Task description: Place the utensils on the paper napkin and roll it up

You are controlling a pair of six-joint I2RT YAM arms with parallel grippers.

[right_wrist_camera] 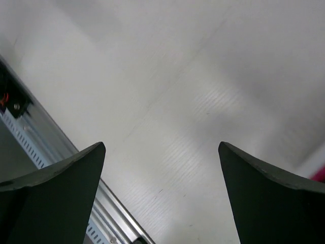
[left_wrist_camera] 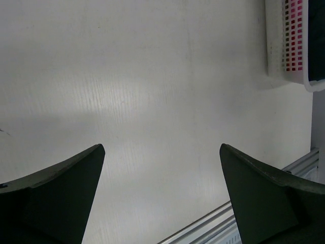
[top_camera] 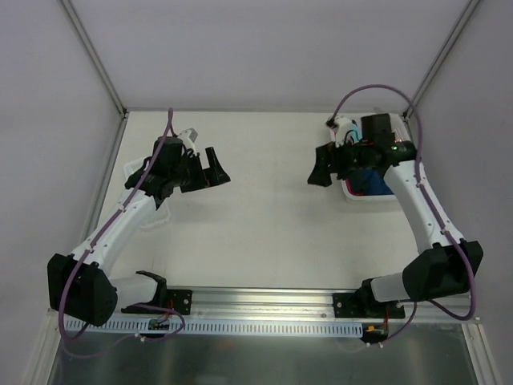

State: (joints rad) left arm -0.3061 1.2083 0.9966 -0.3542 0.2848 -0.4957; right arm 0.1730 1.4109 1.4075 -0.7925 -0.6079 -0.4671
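- Top external view: one white basket (top_camera: 351, 193) with blue and pink contents is sitting just behind the right gripper (top_camera: 326, 168).
- Right gripper's two fingers are standing spread wide, pinching nothing.
- Left gripper (left_wrist_camera: 162, 147) is hovering over the table (left_wrist_camera: 152, 76), its two fingers spread, empty.
- Cannot tell where the paper napkin is lying.

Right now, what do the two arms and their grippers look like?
Both the left arm and the right arm have white links between bulky black joint housings and black bases. A purple cable loops along each. The left gripper and right gripper are matte black, with broad fingers tapering to blunt tips.
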